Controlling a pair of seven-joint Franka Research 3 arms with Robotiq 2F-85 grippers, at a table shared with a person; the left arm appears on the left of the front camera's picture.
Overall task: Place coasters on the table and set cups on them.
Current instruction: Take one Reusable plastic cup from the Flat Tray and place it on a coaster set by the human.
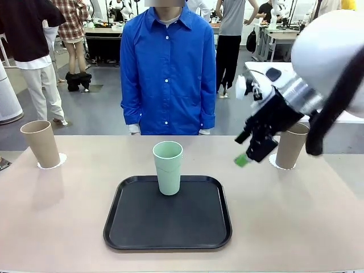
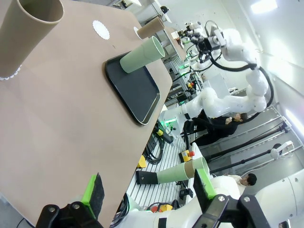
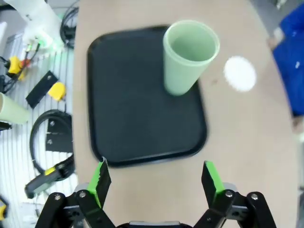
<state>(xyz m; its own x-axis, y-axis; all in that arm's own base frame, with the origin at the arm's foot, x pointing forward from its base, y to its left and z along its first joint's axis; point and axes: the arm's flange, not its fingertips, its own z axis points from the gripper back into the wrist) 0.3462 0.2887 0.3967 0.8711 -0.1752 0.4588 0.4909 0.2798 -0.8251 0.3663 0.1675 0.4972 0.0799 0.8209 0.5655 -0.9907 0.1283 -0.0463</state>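
Sitting nearest on the table (image 1: 57, 227) is a black tray (image 1: 142, 227), and the mint green cup (image 1: 168, 168) stands upright on the tray's far half, not on a coaster. At the table's near left edge hangs the left gripper (image 2: 148, 187), its fingers spread wide with nothing between them. Just right of the tray, the right gripper (image 1: 248, 152) hovers above the table, its 2 green-padded fingers likewise apart and empty. Farther back, 1 bare coaster (image 3: 240, 72) lies on the table just past the tray's far edge. At the far left, the left tan cup (image 1: 41, 143) stands upright on the left coaster (image 1: 60, 161). At the far right, the right tan cup (image 1: 291, 145) stands on the right coaster (image 1: 272, 163). A person in a blue shirt (image 1: 168, 68) stands at the far side.
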